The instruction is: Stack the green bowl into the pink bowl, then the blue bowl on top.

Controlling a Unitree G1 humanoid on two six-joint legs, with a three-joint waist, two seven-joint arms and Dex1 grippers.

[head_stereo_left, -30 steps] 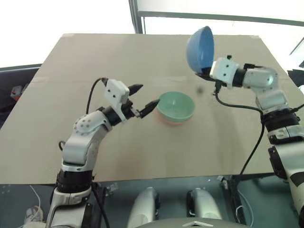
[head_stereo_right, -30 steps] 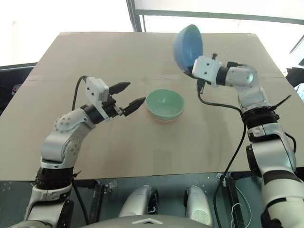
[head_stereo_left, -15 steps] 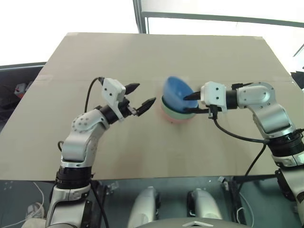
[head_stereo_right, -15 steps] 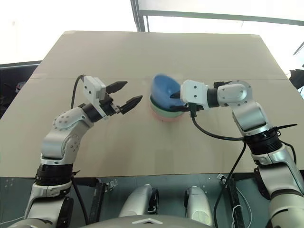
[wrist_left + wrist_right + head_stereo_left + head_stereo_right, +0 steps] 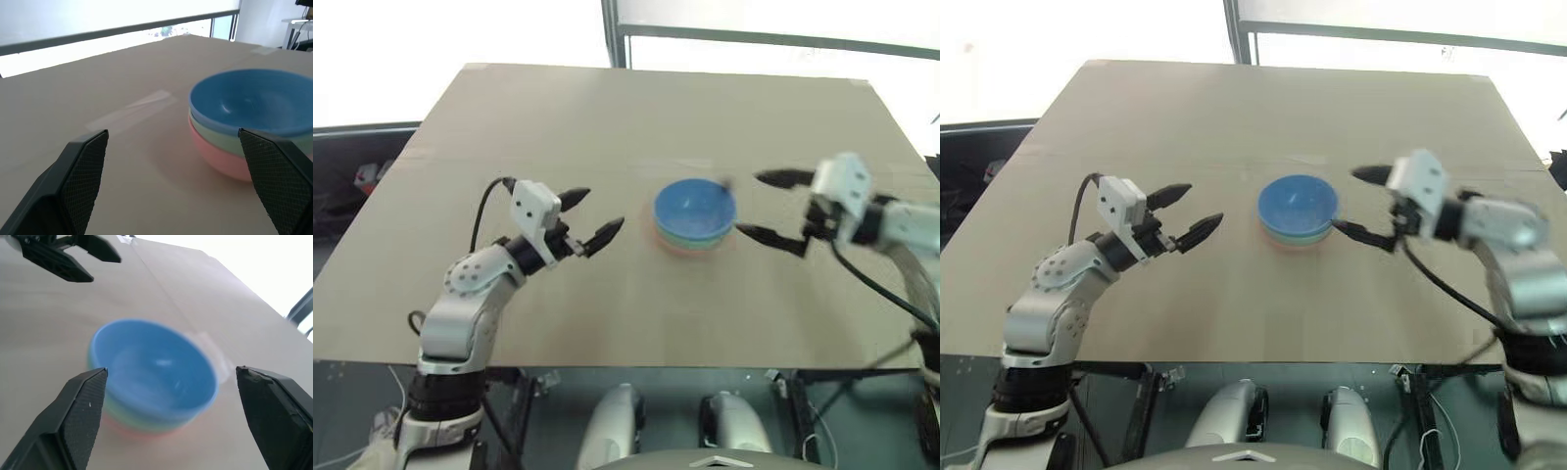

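Observation:
The three bowls stand nested at the middle of the tan table [image 5: 607, 117]. The blue bowl [image 5: 695, 208] is on top, the green bowl [image 5: 215, 139] shows as a rim under it, and the pink bowl [image 5: 220, 159] is at the bottom. My right gripper [image 5: 747, 204] is open just right of the stack, holding nothing and clear of the bowls. To the left of the stack my left gripper [image 5: 604, 209] is open and empty, a short gap away, pointing at the bowls.
A strip of clear tape [image 5: 129, 110] lies flat on the table beside the stack. A dark window post [image 5: 615, 34] rises behind the table's far edge. The near table edge [image 5: 626, 364] runs below both arms.
My right gripper brought the blue bowl down onto the stack, opened, let it go and drew back to the right. The left gripper pulled back slightly to the left, still open.

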